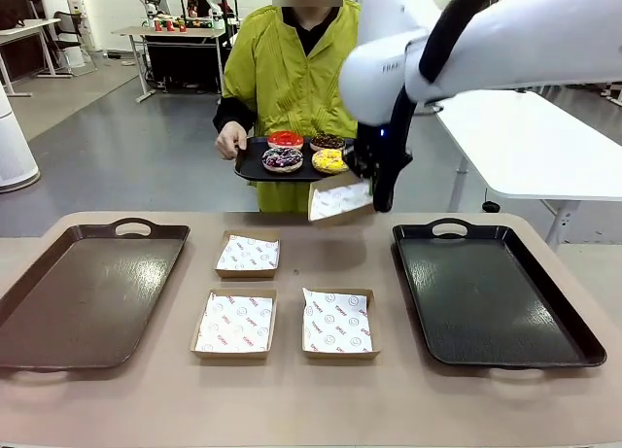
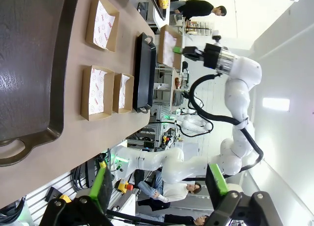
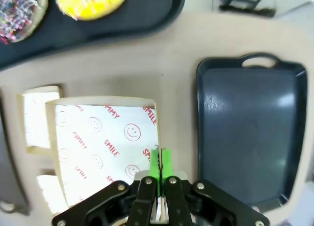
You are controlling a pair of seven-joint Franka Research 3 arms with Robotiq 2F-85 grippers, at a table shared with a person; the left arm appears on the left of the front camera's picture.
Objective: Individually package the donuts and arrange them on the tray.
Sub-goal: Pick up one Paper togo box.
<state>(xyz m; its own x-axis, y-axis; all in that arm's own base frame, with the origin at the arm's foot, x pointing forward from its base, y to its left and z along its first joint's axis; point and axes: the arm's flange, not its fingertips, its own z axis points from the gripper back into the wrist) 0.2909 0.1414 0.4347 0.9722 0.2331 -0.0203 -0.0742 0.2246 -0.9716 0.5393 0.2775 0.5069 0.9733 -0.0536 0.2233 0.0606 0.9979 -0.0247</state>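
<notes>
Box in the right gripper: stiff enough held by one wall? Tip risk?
Probably light and fairly stiff: the cardboard box holds its shape though the right gripper pinches just one wall. It hangs tilted in the front view, so added weight would likely tip it further. The printed liner looks loose and may slide.

A person [image 1: 292, 69] in a yellow-green jacket stands beyond the tan table [image 1: 292, 404]. A white table [image 1: 544, 147] stands behind, at the right.
</notes>
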